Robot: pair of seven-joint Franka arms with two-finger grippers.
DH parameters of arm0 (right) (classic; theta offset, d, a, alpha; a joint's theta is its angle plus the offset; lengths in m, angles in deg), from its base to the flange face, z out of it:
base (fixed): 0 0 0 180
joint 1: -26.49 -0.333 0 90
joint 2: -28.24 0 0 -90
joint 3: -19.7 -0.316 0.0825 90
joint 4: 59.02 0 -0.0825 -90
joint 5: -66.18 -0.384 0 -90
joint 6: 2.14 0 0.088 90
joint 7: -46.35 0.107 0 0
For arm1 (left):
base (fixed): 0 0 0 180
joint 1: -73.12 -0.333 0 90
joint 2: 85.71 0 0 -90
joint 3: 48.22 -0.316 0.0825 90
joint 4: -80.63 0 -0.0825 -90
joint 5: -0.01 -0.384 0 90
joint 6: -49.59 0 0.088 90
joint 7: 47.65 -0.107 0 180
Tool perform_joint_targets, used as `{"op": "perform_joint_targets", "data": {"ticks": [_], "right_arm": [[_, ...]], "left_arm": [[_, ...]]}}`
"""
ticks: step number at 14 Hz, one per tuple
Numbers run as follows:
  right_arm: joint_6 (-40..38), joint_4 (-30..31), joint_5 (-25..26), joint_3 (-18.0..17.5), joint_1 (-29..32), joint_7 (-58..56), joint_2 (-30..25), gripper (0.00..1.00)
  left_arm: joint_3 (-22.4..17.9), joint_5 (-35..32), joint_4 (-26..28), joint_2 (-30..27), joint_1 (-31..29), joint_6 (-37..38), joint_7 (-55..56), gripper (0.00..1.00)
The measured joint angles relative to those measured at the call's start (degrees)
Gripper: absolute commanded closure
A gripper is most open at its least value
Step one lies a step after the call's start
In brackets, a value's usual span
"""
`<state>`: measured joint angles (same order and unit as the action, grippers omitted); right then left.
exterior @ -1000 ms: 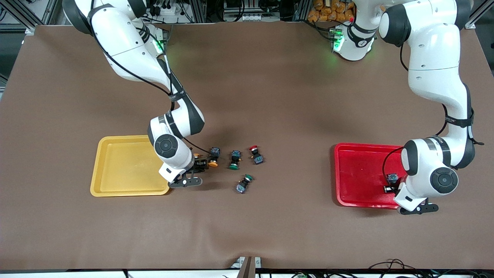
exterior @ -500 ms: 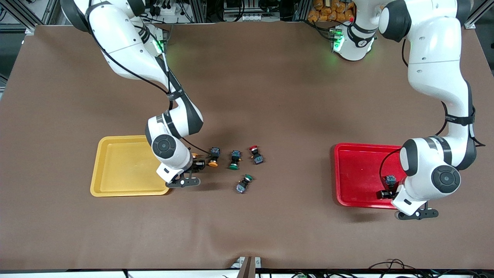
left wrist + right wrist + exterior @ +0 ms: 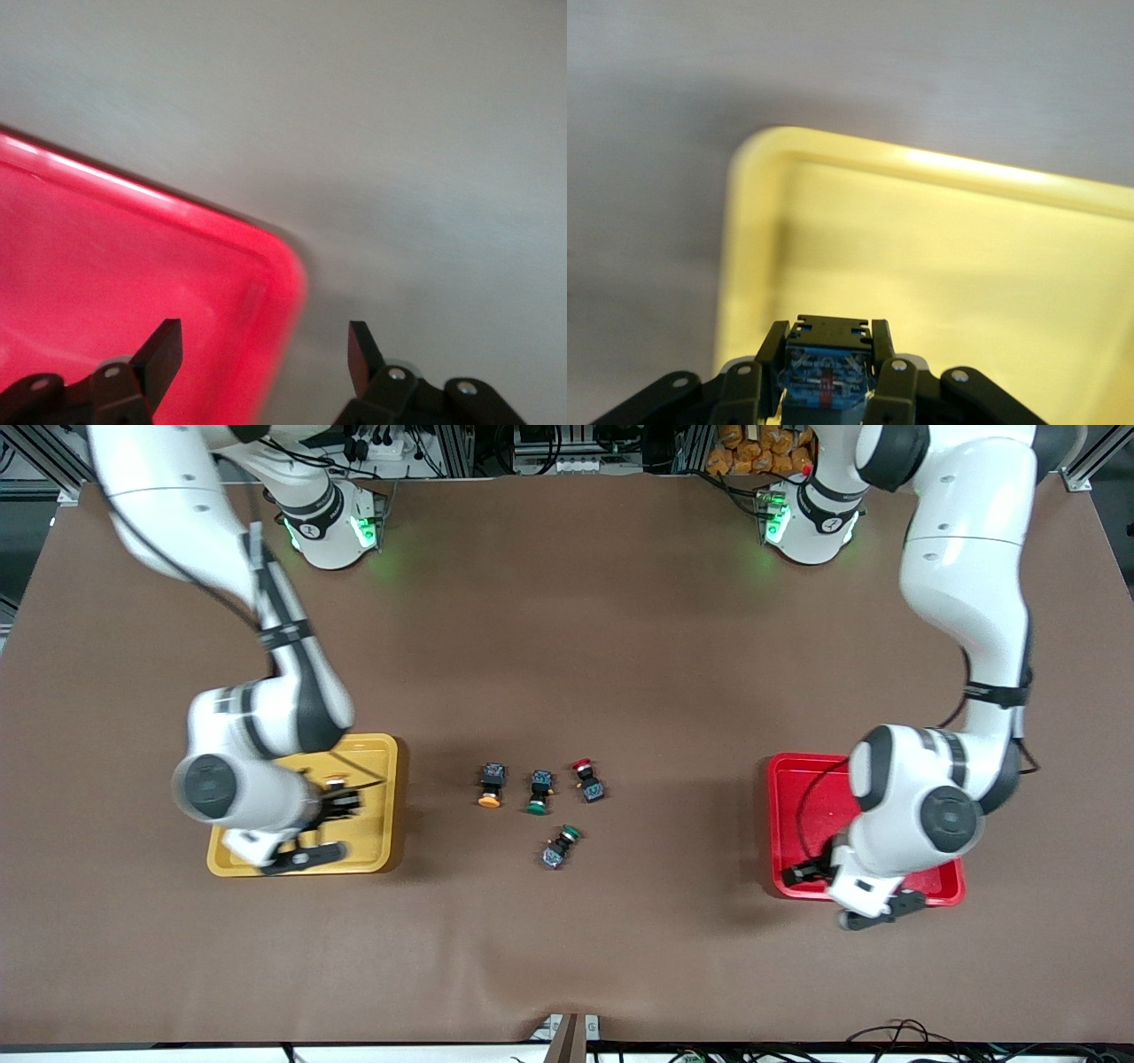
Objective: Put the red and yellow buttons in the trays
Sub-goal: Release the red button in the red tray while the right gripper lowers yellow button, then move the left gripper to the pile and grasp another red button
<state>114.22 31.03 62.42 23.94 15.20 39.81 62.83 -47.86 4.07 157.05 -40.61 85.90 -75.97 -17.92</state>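
Low in the frame, the left gripper (image 3: 802, 872) hangs with fingers spread and bare over the red tray (image 3: 802, 815) corner. The right gripper (image 3: 341, 804) clamps a button (image 3: 826, 379) above the yellow tray (image 3: 376, 797). Mid-frame, a yellow button (image 3: 490, 784) and a red button (image 3: 587, 779) lie on the table.

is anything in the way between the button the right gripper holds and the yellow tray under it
Nothing visible. The right gripper is shut on a yellow button directly over the yellow tray, and the tray floor below it looks bare.
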Motion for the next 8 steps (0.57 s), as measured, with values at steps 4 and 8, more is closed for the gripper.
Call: {"op": "perform_joint_targets", "data": {"ticks": [4,8], "right_arm": [[9.51,6.14,-0.01,-0.58,1.72,-1.73,0.96,1.0],[13.29,8.59,-0.9,-1.08,0.79,-1.29,2.6,1.0]], "left_arm": [[0.17,0.11,-0.61,0.22,8.59,-1.17,13.98,0.16],[0.14,0.17,-0.59,2.59,16.32,-5.36,22.89,0.16]]}}
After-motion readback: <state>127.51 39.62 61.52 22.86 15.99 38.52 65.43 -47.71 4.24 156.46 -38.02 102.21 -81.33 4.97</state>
